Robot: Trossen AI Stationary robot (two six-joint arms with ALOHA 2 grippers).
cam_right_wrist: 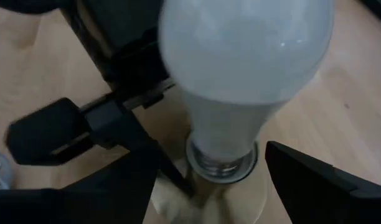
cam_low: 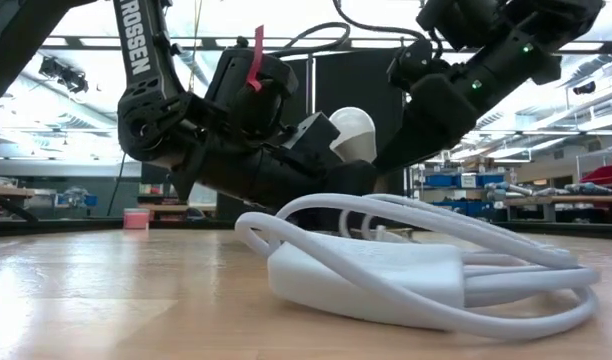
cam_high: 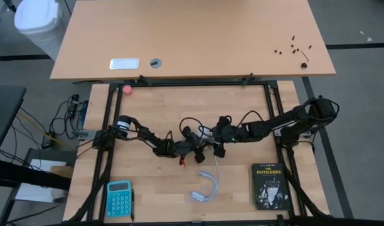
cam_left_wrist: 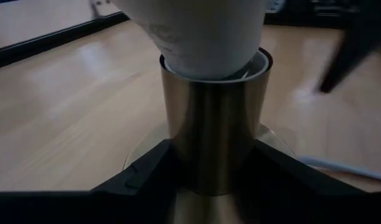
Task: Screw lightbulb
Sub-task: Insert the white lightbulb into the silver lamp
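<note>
From above, the lightbulb [cam_high: 204, 130] is almost wholly covered by the two arms meeting mid-surface. At table height, only its rounded top shows behind the left gripper [cam_low: 316, 140], and the socket is hidden behind the white cord [cam_low: 436, 270] coiled on the near side. In the left wrist view the bulb's globe is cut off by the picture's edge. In the right wrist view the globe is blurred, its screw base still in sight at the mouth of the socket [cam_right_wrist: 225, 167].

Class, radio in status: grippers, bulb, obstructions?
Left gripper clamps brass socket. Right gripper open around lightbulb, seated in socket. Nothing blocking.
</note>
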